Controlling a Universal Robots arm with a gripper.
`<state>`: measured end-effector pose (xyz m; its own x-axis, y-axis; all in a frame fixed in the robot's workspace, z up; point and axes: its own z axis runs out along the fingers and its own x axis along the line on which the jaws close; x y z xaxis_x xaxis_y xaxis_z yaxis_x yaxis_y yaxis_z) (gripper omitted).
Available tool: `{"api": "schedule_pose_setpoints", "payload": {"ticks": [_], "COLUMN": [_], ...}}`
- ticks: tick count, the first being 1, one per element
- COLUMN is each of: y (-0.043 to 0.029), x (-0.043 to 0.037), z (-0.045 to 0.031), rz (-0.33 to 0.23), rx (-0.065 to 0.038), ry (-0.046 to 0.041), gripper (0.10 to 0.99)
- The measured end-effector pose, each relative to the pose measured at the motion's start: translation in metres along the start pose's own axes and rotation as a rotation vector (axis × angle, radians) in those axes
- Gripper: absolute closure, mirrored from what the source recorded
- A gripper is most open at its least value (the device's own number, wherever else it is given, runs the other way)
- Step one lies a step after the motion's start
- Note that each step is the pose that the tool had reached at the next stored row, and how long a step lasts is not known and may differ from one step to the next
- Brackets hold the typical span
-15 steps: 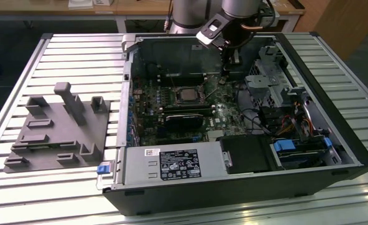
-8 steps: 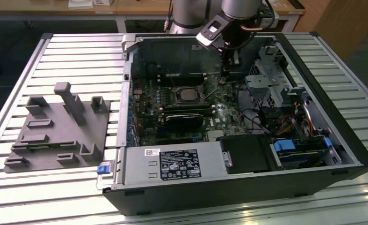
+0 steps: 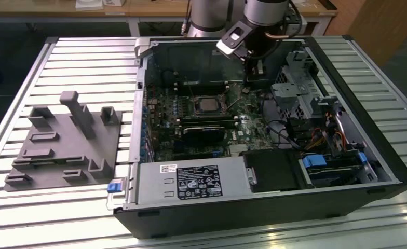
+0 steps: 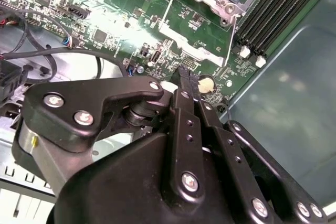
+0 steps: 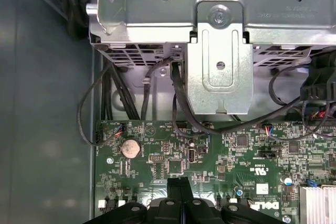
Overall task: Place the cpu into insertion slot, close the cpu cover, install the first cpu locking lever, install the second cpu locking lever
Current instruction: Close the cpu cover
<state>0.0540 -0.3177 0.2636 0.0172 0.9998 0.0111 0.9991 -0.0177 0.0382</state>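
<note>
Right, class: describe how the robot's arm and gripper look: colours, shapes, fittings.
The arm is a silvery-grey tube with a black cable at its wrist. The gripper is matte black: flat linked bars pinned with round silver screw heads, narrowing to two slim fingers.

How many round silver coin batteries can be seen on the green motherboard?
1. The coin battery sits near the edge of the motherboard beside the case wall, close to the shut claw. Others may be hidden under the claw.
</note>
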Motion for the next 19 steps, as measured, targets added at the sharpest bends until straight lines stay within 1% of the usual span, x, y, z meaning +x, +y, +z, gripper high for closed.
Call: {"api": "schedule_pose_setpoints", "payload": {"ticks": [2,6,14,16,19], "y": [-0.0001,-0.0003,-0.0008,-0.0009,-0.0009], "x": [0.0,-0.0001,-0.0002,-0.0003,-0.0003], "z": [0.0019,0.008,0.0224,0.0239,0.0239], "rz": [0.0,0.0,0.0,0.0,0.0], "rx": [0.0,0.0,0.0,0.0,0.0], "ry": [0.0,-0.0002,0.0,-0.0001,-0.0003], "gripper": [0.98,0.98,0.98,0.98,0.98]}}
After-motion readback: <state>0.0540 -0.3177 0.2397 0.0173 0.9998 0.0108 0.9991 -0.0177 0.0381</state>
